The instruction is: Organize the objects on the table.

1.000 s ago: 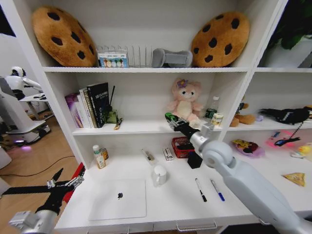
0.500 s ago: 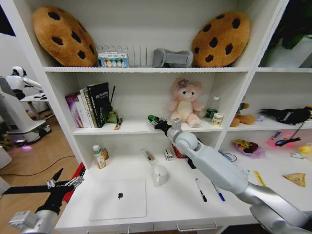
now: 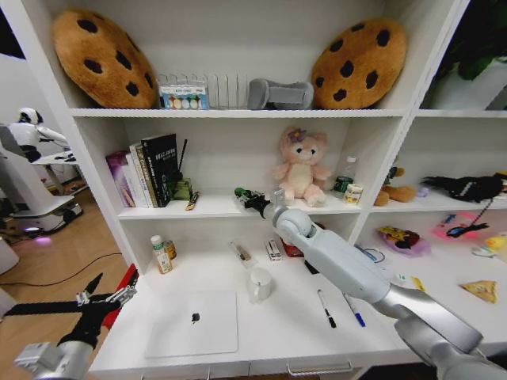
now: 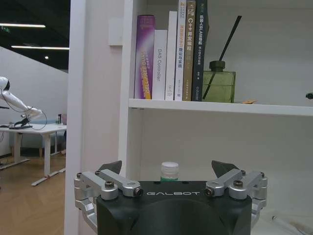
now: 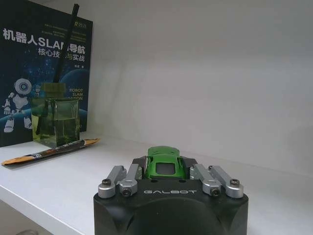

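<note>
My right gripper (image 3: 246, 196) is shut on the tiny green toy car (image 3: 240, 192) and holds it just above the middle shelf, left of the pink plush toy. In the right wrist view the car (image 5: 164, 163) sits between the fingers of that gripper (image 5: 164, 169). On the white table (image 3: 277, 336) lie the silver-white laptop (image 3: 192, 323), a black pen (image 3: 325, 309) and a blue pen (image 3: 353, 309). A small green-lidded jar (image 3: 353, 193) stands on the shelf by the plush. My left gripper (image 3: 103, 299) hangs open off the table's left end, also seen open in its own wrist view (image 4: 167, 168).
A white mug (image 3: 258, 283) and a small bottle (image 3: 161, 255) stand on the table, with small boxes at the back. On the shelf near the car are books (image 5: 34, 83), a green diffuser bottle (image 5: 56, 120) and a thin black-and-orange packet (image 5: 49, 151).
My right arm has swung left along the middle shelf, carrying the green car from in front of the plush toward the shelf's middle. The left arm has not moved.
</note>
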`<state>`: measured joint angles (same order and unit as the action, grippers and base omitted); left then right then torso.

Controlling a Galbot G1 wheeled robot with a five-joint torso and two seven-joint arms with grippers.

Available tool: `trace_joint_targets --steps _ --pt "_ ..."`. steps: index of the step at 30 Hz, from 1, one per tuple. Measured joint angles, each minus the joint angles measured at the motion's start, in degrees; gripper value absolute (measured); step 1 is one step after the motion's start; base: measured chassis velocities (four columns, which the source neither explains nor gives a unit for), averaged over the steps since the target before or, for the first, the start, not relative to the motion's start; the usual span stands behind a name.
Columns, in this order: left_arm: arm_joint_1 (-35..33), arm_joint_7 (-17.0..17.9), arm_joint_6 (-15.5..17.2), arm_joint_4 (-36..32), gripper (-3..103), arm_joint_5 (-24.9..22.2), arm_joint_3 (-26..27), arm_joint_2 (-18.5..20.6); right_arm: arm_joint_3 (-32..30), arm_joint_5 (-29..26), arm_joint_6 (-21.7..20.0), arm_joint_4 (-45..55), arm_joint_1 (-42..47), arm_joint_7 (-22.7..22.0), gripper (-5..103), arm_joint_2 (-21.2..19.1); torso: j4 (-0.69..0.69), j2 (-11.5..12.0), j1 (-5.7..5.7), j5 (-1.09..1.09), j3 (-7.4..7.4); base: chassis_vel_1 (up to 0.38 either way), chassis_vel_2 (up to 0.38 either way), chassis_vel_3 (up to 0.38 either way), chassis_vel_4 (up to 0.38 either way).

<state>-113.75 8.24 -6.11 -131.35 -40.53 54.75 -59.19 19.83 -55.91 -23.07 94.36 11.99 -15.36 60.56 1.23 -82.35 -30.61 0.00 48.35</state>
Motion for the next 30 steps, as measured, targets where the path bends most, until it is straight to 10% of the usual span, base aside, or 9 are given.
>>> trace_joint_targets --steps 14,30 --pt "0.00 0.00 0.00 0.00 100 0.00 0.00 0.00 -0.30 0.69 -0.40 -0.95 1.04 -0.14 35 -0.75 0.01 0.00 0.00 0.00 -0.01 0.000 0.000 0.000 0.000" --pt "0.00 0.00 0.00 0.00 100 0.00 0.00 0.00 -2.61 -0.64 -1.66 4.61 2.13 -1.08 94 -2.84 0.01 0.00 0.00 0.00 0.00 0.000 0.000 0.000 0.000"
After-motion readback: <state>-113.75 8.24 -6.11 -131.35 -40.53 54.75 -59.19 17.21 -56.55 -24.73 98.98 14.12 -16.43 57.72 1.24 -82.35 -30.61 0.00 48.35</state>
